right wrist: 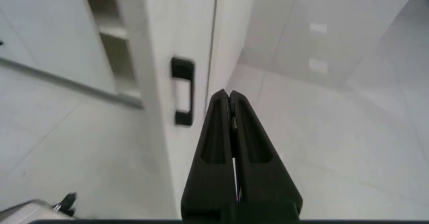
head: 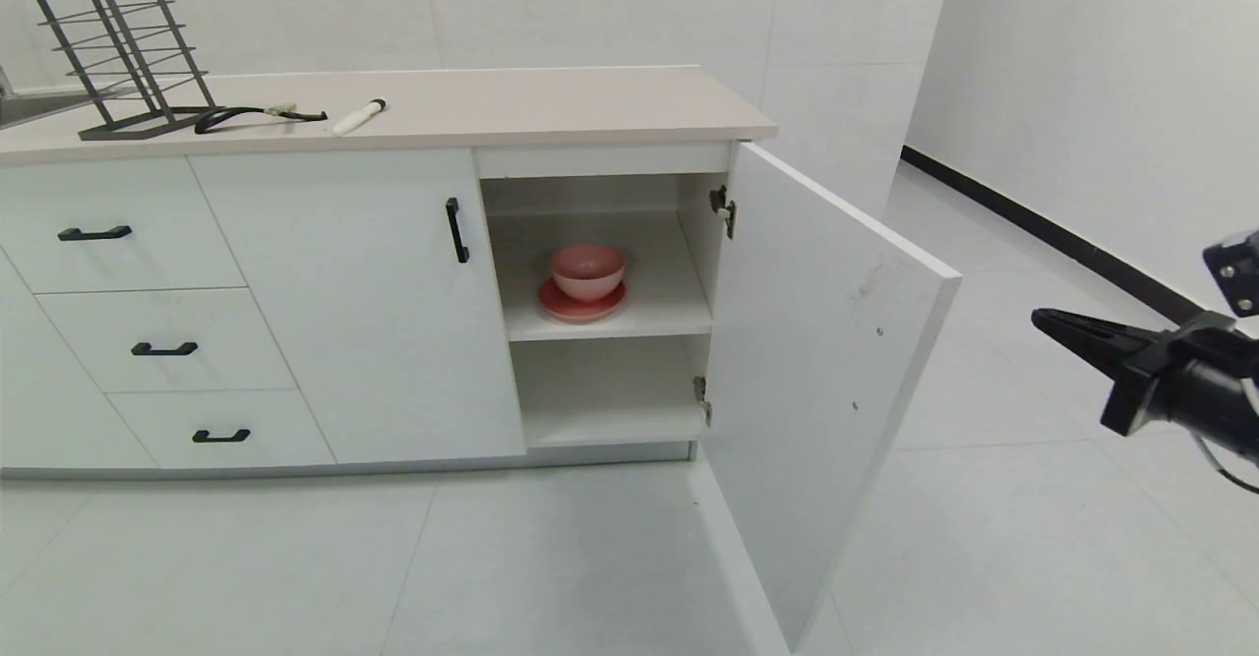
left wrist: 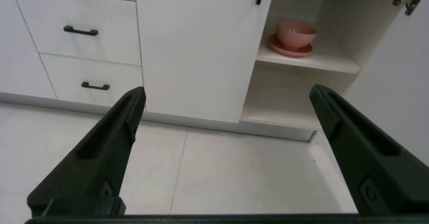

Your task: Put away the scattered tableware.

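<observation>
A white cabinet [head: 393, 302] with a beige desk [head: 551, 105] top stands well to the left of the right tool [head: 1041, 319]; its open door [head: 826, 361] hangs between them. Pale tiled floor [head: 984, 538] lies beneath the tool, with white walls [head: 1082, 95] and black skirting [head: 1033, 218] beyond it.

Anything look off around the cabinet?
The white cabinet door stands wide open; inside, a pink bowl sits on a red plate on the upper shelf. A white-handled utensil lies loose on the beige countertop.
</observation>
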Robot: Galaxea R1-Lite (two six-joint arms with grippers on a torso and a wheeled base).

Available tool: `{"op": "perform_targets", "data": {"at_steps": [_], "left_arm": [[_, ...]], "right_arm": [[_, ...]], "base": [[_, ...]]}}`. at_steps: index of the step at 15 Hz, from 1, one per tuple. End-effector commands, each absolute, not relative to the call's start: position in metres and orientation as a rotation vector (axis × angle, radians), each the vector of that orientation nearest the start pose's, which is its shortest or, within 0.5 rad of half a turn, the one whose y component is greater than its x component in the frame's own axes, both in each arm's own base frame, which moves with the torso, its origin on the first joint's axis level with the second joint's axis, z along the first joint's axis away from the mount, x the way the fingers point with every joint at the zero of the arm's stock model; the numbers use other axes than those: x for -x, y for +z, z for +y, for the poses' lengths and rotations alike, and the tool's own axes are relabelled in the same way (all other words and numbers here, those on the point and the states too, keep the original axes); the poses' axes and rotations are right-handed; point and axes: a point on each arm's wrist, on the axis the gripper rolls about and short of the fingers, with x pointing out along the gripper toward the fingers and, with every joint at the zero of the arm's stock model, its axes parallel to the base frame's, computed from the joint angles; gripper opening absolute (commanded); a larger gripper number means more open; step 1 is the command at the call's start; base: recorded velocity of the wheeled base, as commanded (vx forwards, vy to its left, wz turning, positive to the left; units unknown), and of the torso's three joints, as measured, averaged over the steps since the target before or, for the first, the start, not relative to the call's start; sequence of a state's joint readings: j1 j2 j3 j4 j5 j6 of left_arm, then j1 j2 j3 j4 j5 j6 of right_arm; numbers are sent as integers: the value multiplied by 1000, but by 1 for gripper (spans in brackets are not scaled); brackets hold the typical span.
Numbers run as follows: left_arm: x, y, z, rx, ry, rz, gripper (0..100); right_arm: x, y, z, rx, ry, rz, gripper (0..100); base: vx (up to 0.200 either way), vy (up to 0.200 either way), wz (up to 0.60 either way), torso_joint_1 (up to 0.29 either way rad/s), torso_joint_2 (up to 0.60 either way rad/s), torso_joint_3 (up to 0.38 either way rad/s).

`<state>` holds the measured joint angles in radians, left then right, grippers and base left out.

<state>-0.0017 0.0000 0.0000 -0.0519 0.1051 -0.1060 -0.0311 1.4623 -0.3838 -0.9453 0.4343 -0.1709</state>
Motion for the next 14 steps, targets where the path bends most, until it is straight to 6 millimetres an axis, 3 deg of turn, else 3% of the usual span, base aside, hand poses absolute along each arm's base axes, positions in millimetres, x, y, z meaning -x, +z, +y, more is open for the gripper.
{"op": "perform_targets", "data": {"at_steps": [1,6,9,14], "left_arm": [[23,81,2,109,101,-58,100],[23,81,2,107,100,-57,100],[23,81,2,108,100,-56,100],[23,81,2,110,100,-56,100]], "right_arm": [[-250,127,1,112,483,153,0],[-284,125,0,144,512,21,0],[-307,135,1,166,517,-52,0],[-311,130,12,181,597,-80,0]], "base": [[0,0,0,0,0,0],[0,0,0,0,0,0],[0,0,0,0,0,0],[0,0,0,0,0,0]]}}
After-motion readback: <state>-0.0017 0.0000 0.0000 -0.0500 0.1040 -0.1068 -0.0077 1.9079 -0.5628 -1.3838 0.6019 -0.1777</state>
